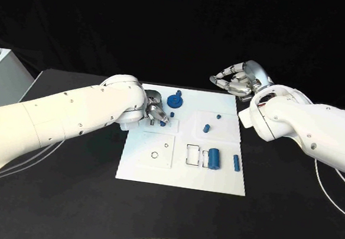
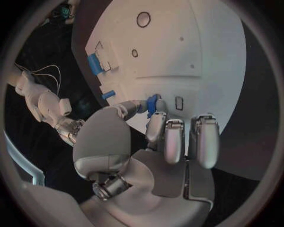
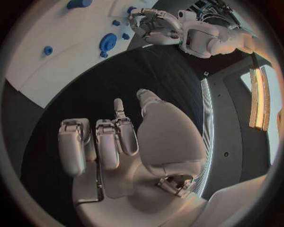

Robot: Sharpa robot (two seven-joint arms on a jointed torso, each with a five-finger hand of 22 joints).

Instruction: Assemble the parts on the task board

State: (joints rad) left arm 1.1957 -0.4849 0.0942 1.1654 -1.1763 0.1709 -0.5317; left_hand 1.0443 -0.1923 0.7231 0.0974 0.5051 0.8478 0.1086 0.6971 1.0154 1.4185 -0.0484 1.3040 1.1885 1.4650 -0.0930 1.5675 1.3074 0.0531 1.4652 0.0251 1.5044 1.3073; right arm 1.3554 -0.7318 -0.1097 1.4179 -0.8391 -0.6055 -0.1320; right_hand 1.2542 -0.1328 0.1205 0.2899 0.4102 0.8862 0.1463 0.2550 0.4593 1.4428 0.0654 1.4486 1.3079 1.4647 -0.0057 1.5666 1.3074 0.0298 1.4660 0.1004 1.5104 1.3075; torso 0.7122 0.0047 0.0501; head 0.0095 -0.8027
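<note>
Left hand (image 2: 155, 142) fingers pinching half-hidden blue part (image 2: 153, 103), right hand (image 1: 236, 80) loosely curled, empty.

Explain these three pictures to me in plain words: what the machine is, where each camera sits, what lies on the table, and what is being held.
This is a robot with two white arms, each ending in a silver hand. One picture looks down from its head; the two round ones come from cameras at its wrists. On the black table lies a white task board carrying small blue parts, among them a gear and a cylinder. The left hand reaches over the board and pinches a small blue part. The right hand hovers off the board's far corner, fingers curled, holding nothing.
</note>
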